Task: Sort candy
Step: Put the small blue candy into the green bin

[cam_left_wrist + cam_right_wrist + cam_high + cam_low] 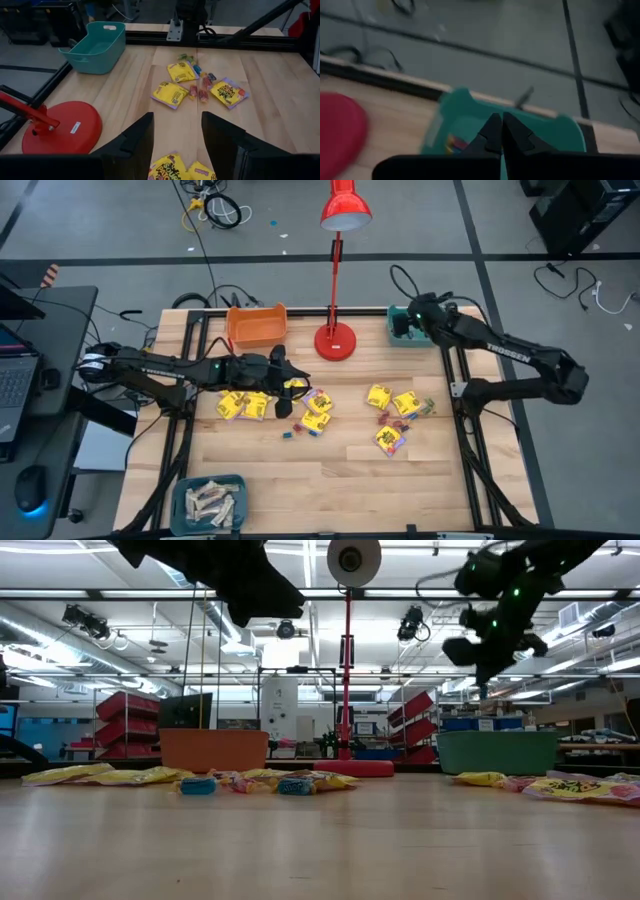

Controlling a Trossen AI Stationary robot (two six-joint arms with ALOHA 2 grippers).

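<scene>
**Left pincer poised over the candy, right pincer shut above the teal bin**

Hovering above the middle of the desk, the left gripper (176, 145) stands with its fingers partly open and nothing between them. Directly beneath it, just past its fingertips, lie yellow packets (172, 169) of the near heap (262, 405); that heap sits slightly toward the desk's left edge. A second cluster of yellow packets (393, 402) with small red pieces (198, 93) lies farther on, toward the right edge, straight along the line in which the left gripper points. The left arm is plainly the nearer one to the near heap.

The right gripper (498, 134) is closed, fingers pressed together and holding a small blue-green piece at the tips, above the teal bin (402, 327) at the desk's far right corner; something small and coloured lies inside that bin. An orange bin (256, 326) sits at the far edge, left of the red lamp base (335, 341). A blue bin (210, 502) holding pale bars is at the near left corner.

Bare wood lies open between the heaps and across the near half of the desk, so a straight drop should meet nothing. The lamp base, just beside the near heap, looks like the one obstacle for any carry toward the far edge.
</scene>
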